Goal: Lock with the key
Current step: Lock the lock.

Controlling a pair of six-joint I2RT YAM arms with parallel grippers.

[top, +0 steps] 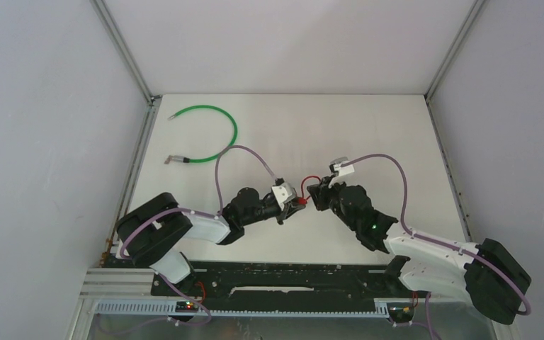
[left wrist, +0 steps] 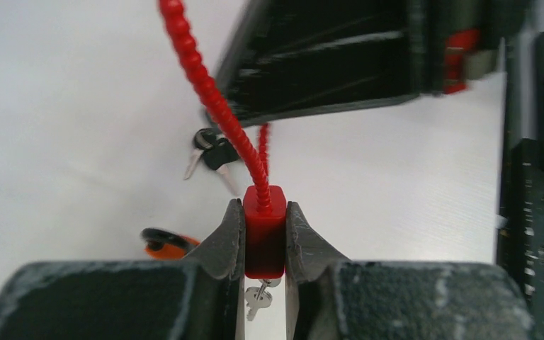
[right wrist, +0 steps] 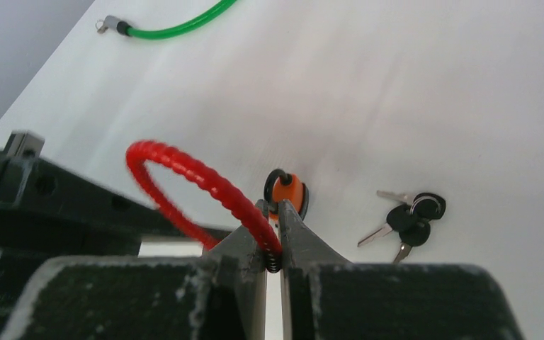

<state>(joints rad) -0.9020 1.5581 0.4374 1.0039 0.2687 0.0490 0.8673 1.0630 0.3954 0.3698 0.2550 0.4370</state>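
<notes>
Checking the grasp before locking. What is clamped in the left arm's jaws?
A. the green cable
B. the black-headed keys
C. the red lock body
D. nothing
C: the left wrist view shows the left gripper, jaws shut on the red lock body; the black-headed keys lie loose beyond it.

A robotics lab test cell, plain pale walls (top: 42,106) on three sides, aluminium frame posts (top: 124,49) in the corners, white table (top: 368,127), left arm (top: 184,230) and right arm (top: 425,255) bolted to a black base plate (top: 290,276), slotted cable duct (top: 255,309), purple cables (top: 217,180).
</notes>
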